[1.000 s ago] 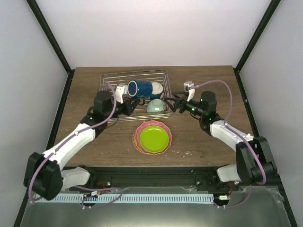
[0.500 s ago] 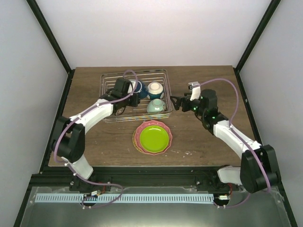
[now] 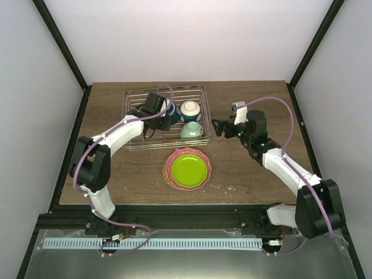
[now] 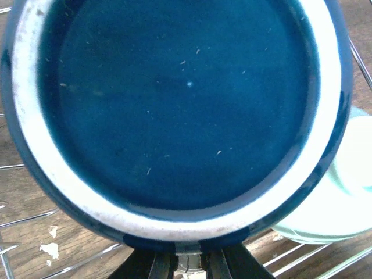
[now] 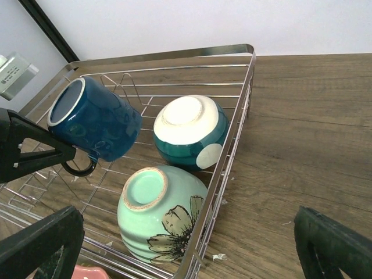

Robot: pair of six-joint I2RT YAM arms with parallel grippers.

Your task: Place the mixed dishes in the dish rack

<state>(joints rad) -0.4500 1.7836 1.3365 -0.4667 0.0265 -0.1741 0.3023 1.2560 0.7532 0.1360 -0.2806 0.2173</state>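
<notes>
Dark blue mug (image 5: 96, 125) hangs tilted over the middle of the dish rack (image 5: 174, 55), next to the upturned teal-and-cream bowl (image 5: 189, 131) and mint bowl (image 5: 157, 215); can't tell if it touches the wires. My left hand (image 5: 64, 156) is pinched nearly closed on its handle. I judge it glazed ceramic: stiff, weighty, slick, chips easily, so the handle is the hold. Right hand (image 3: 220, 128) gapes wide, holding nothing, just right of the rack. Lime-green plate (image 3: 187, 168) on pink scalloped plate (image 3: 168, 174) waits on the desk (image 3: 261, 99)
</notes>
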